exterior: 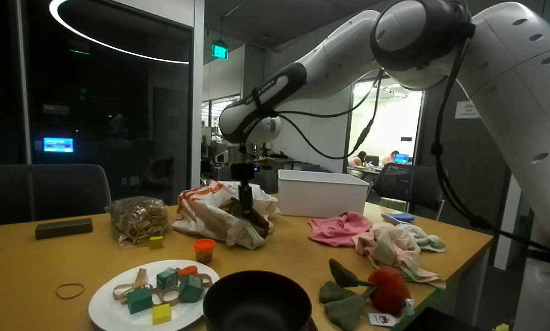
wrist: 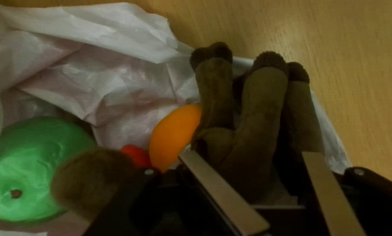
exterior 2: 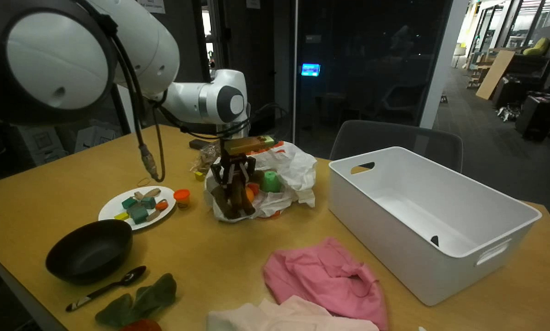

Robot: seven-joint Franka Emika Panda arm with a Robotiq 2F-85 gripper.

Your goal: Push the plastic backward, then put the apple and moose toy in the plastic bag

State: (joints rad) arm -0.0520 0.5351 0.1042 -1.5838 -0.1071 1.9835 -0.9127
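In the wrist view, inside the plastic bag (wrist: 130, 39), a green apple (wrist: 42, 144), seemingly delivered; at the bag's edge, the moose toy (wrist: 258, 131), between spread fingers (wrist: 223, 192) of the hand (wrist: 248, 157), clamped or loose, unclear. In an exterior view, brown legs (exterior 2: 235, 197) at the lip, presumably left to tuck in. In an exterior view, a wooden desk (exterior: 297, 257) before dark glass (exterior: 109, 101) and an exit sign (exterior: 219, 50).

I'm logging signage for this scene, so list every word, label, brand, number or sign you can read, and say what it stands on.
"EXIT": the green lit sign.
"EMIKA": the robot arm; a strap partly covers the word before it.
Too small or blurred to read: the paper notices, gray plaque, blue screen and white tag.
Too creased to make out: the red-marked plastic bag.
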